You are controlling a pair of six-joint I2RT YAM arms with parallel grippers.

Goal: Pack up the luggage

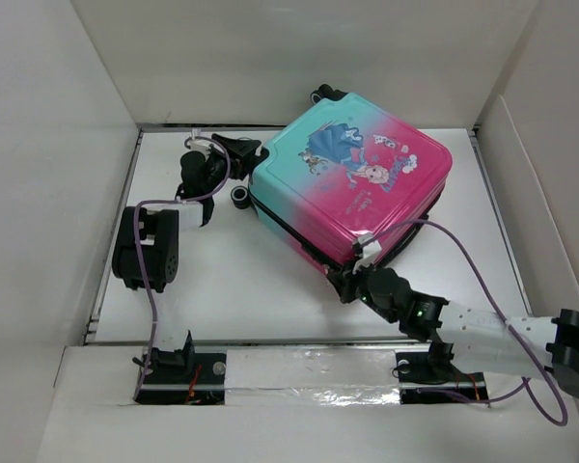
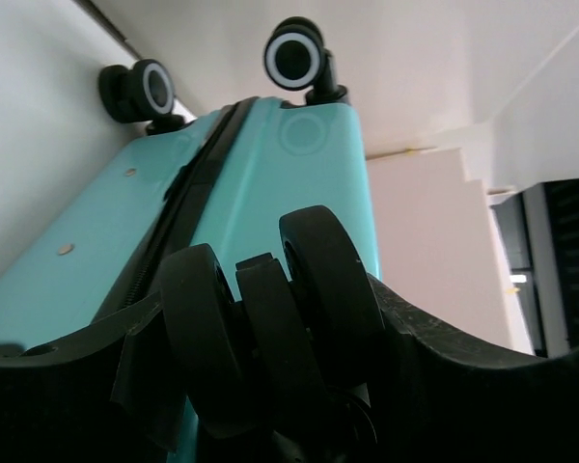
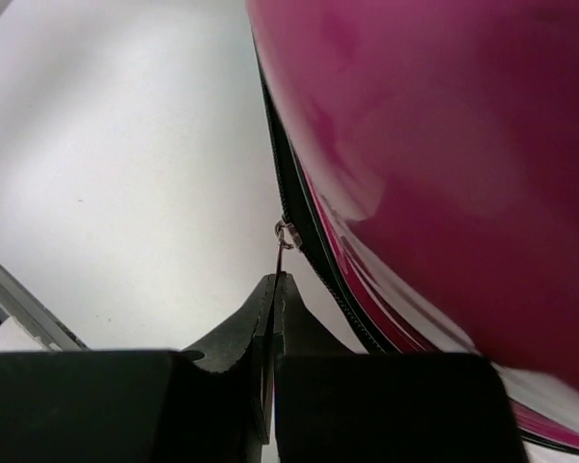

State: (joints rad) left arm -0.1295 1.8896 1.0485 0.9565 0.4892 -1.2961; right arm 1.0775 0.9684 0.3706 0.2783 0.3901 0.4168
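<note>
The luggage (image 1: 357, 178), a pink-to-teal hard-shell suitcase with a cartoon print, lies flat and closed on the white table. My left gripper (image 1: 243, 152) is at its back left corner, shut around a black double wheel (image 2: 270, 318); the teal shell (image 2: 261, 174) and two further wheels show beyond. My right gripper (image 1: 352, 280) is at the suitcase's near pink edge, shut on the thin metal zipper pull (image 3: 282, 253) that hangs from the slider (image 3: 288, 233) on the black zipper track. The pink shell (image 3: 434, 145) fills the right part of the right wrist view.
White walls enclose the table on the left, back and right. A loose-looking black wheel (image 1: 239, 196) of the suitcase sits by its left side. The left arm's elbow (image 1: 147, 246) rests at the left. A taped rail (image 1: 309, 371) runs along the near edge.
</note>
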